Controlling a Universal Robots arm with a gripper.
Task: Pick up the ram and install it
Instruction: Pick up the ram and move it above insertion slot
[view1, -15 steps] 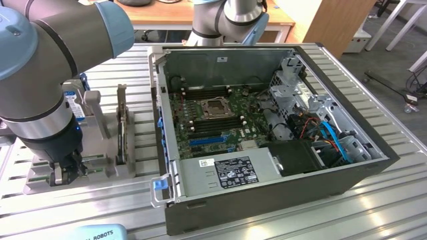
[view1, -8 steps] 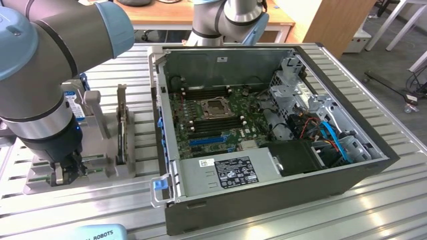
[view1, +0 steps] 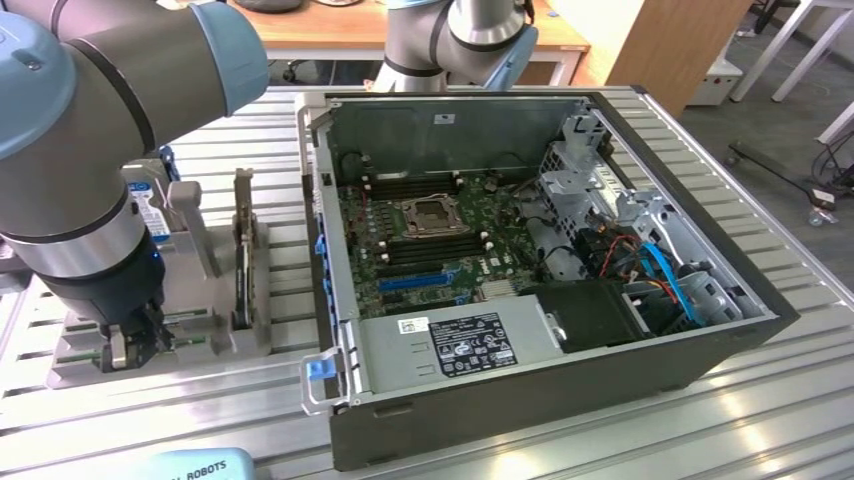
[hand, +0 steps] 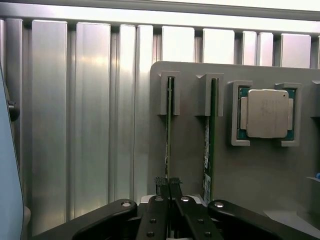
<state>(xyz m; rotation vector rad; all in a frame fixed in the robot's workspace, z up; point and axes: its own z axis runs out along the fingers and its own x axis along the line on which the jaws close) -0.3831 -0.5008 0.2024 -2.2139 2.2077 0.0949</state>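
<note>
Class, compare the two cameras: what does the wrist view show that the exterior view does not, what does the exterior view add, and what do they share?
Wrist view: the tool shut on the ram, a second stick standing beside it, and the square silver processor in its pocket.
Exterior view: the open computer case, its motherboard with the processor socket, and the arm reaching down.
Both: the grey holder and the ribbed metal table under it.
</note>
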